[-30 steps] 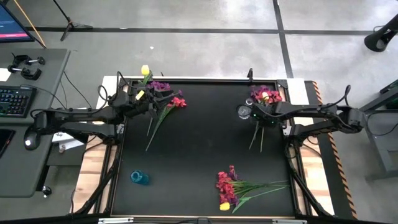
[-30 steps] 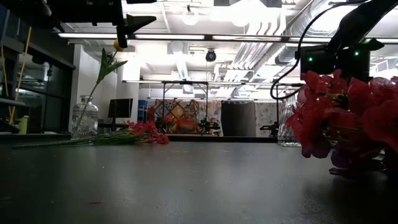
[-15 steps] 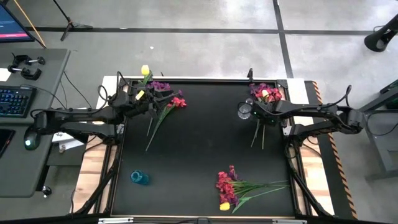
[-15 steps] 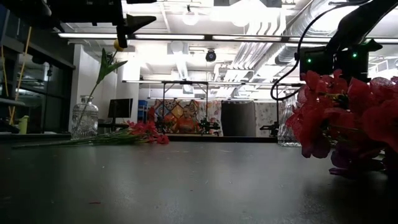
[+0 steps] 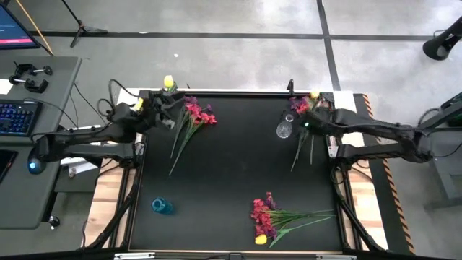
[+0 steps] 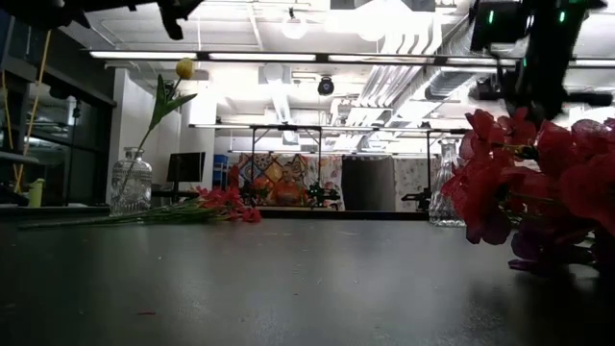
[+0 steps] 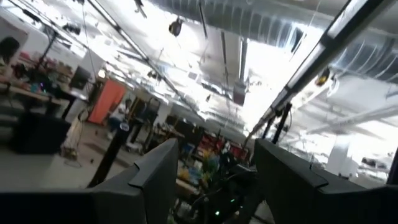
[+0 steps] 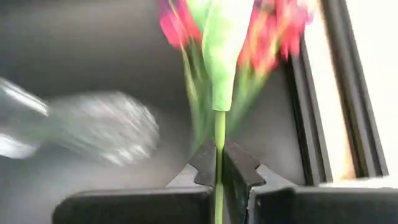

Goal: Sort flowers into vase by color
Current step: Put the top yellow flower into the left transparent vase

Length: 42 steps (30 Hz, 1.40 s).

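Two arms are at the far end of the table, one per corner. R gripper is clamped on a thin green stem w/ a leaf above the pinch and pink blooms beyond; high view puts it just beside the right vase, near a purple-pink bunch at that corner. My read: this stem is headed for that vase. To do it well, lift till the stem's lower end clears the rim, centre over the mouth, lower straight, and only then let go (a tilted stem could catch the rim or tip the glass). L gripper sits at the far left corner by the yellow flower; its wrist view shows two fingers spread w/ nothing between, aimed up at the ceiling, so it's idle. Loose pink flowers lie near it, and a mixed pile w/ one yellow bloom waits at the near edge, well apart from a blue object. Views differ: only the R wrist cam shows the pinch itself; overhead shows layout but not the grip; low view shows the left vase w/ the yellow flower upright in it, whereas overhead gives only the bloom. Low view also hides the R stem behind near blooms.
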{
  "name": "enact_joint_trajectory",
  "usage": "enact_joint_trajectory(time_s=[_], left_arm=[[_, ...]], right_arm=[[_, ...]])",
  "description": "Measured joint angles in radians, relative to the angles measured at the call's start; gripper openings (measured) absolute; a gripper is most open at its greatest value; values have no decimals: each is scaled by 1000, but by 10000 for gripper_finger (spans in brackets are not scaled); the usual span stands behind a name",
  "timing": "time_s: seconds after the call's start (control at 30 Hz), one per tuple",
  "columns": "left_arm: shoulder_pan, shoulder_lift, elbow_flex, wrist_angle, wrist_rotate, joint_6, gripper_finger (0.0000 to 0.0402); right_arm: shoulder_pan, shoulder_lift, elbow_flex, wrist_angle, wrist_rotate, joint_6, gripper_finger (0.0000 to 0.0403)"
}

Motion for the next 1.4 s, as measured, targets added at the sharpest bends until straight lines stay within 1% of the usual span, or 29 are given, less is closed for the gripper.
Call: enact_joint_trajectory(time_s=[0.1,0.17,0.2,0.27,0.33,0.4,0.5,0.6,0.73,0.83,0.93,1.0,1.07,1.1,1.17,1.23,1.3,1.33,1.4], left_arm=[[10,-19,0,-1,-2,-2,200],[13,-27,0,3,-2,-3,200],[13,-30,0,9,-7,-3,200],[13,-34,0,26,-19,-2,200],[13,-38,0,45,-26,-2,200],[13,-38,0,74,-30,-3,200],[13,-39,0,119,-33,-4,200],[13,-41,0,161,-33,-39,200],[13,-60,0,207,-26,-55,200],[13,-79,13,204,-17,-54,200],[13,-91,34,204,-12,-23,200],[13,-93,52,181,-14,12,200],[13,-97,79,91,-30,45,200],[13,-102,100,4,-56,55,200],[12,-116,156,-227,-138,75,199],[13,-118,226,-474,-228,105,190],[13,-115,302,-670,-314,134,164],[13,-111,337,-738,-365,147,143],[13,-103,401,-873,-502,176,88]], right_arm=[[0,-47,107,60,133,-67,1],[0,-67,167,163,199,-175,1],[-1,-72,189,242,214,-258,1],[0,-72,218,439,199,-432,0],[0,-57,223,664,139,-591,0],[0,-20,223,869,53,-708,0],[0,78,223,1093,-71,-807,0],[12,217,221,1290,-200,-835,0],[35,438,223,1645,-345,-837,0],[46,605,262,1884,-399,-822,0],[53,755,338,2036,-442,-818,0],[52,836,400,2064,-479,-800,0],[48,891,457,2061,-517,-757,0],[45,907,482,2062,-536,-746,0],[34,915,517,2061,-574,-736,0],[18,907,537,2063,-583,-739,0],[-2,884,540,2050,-608,-740,0],[-14,868,541,2040,-620,-743,0],[-34,833,541,2015,-641,-749,0]])
